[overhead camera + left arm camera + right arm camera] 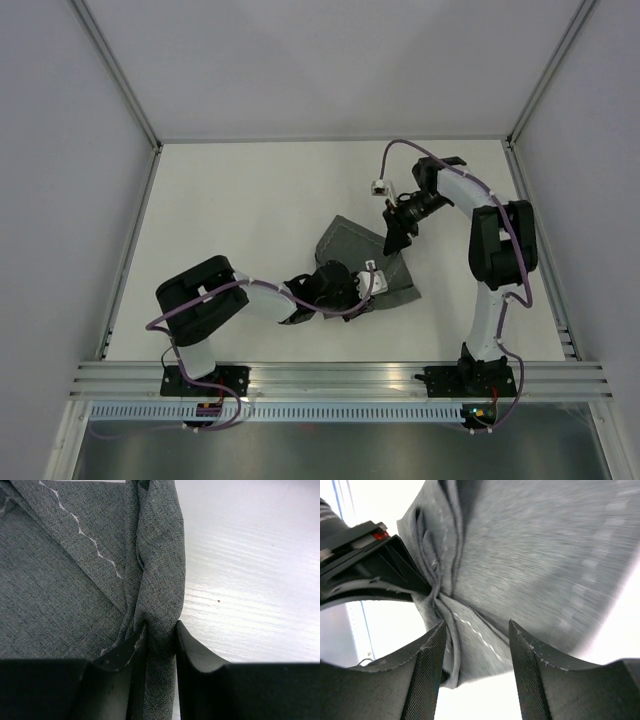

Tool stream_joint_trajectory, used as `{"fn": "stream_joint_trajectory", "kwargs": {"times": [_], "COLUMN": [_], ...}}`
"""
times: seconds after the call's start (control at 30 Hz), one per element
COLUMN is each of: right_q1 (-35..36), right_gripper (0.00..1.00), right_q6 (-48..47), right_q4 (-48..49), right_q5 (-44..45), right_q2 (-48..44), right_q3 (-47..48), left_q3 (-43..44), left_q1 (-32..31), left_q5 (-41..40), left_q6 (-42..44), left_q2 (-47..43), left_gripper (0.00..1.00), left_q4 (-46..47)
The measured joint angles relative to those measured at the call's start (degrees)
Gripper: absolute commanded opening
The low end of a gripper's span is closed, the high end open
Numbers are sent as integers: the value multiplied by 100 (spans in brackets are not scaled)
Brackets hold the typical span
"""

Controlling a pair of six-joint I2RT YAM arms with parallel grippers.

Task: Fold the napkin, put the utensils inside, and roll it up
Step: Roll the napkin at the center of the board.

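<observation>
Left gripper (160, 630) has its jaws nearly shut on a bunched ridge of the napkin (347, 240), the cloth squeezed tight between the two fingers. The napkin itself sits on the table (240, 220), a little right of centre, between the two arms, rumpled and only partly folded. The right gripper (476, 630) is at the far-right side of the cloth with its jaws standing well apart. The cloth lies below the open fingers, and nothing is clamped there. Here's the worry: only one hand has real purchase, and it's on a thick pinch of several layers, not a clean edge. If the left arm pulls now, the whole napkin could drag across the table in a wad instead of folding flat. If the right jaws go down and close there, they may catch only the twisted bit near the left fingers, and then the two grippers, sitting very near each other, could knock together or tug the same crease in opposite directions. No utensils show in any view, so a neat fold comes first.
</observation>
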Motion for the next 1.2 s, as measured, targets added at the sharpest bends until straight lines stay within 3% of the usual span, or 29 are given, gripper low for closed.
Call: {"fn": "stream_joint_trajectory", "kwargs": {"times": [0.17, 0.33, 0.6, 0.87, 0.93, 1.1, 1.2], "right_q1": [-511, -514, 579, 1917, 2177, 2669, 2717], "right_gripper": [63, 69, 72, 73, 71, 48, 43], "right_q6": [116, 219, 205, 282, 306, 385, 472], "right_q4": [820, 1937, 3560, 4916, 5209, 5941, 6118], "right_q5": [-129, 101, 1010, 1958, 2175, 2590, 2671], "right_q2": [-1200, -2839, -4444, -4758, -4758, -4719, -4671], "right_q3": [-782, -2455, -4614, -5904, -6063, -6317, -6356], "left_q3": [2, 164, 625, 955, 1025, 1108, 1141], "left_q1": [490, 981, 1502, 1674, 1696, 1718, 1720], "left_q5": [918, 2009, 3373, 4133, 4282, 4463, 4474], "left_q6": [-654, -1355, -2133, -2452, -2514, -2618, -2656], "left_q2": [83, 407, 1008, 1373, 1447, 1528, 1528], "left_gripper": [2, 2, 2, 2, 2, 2, 3], "left_q4": [59, 203, 149, -59, -98, -188, -275]}}
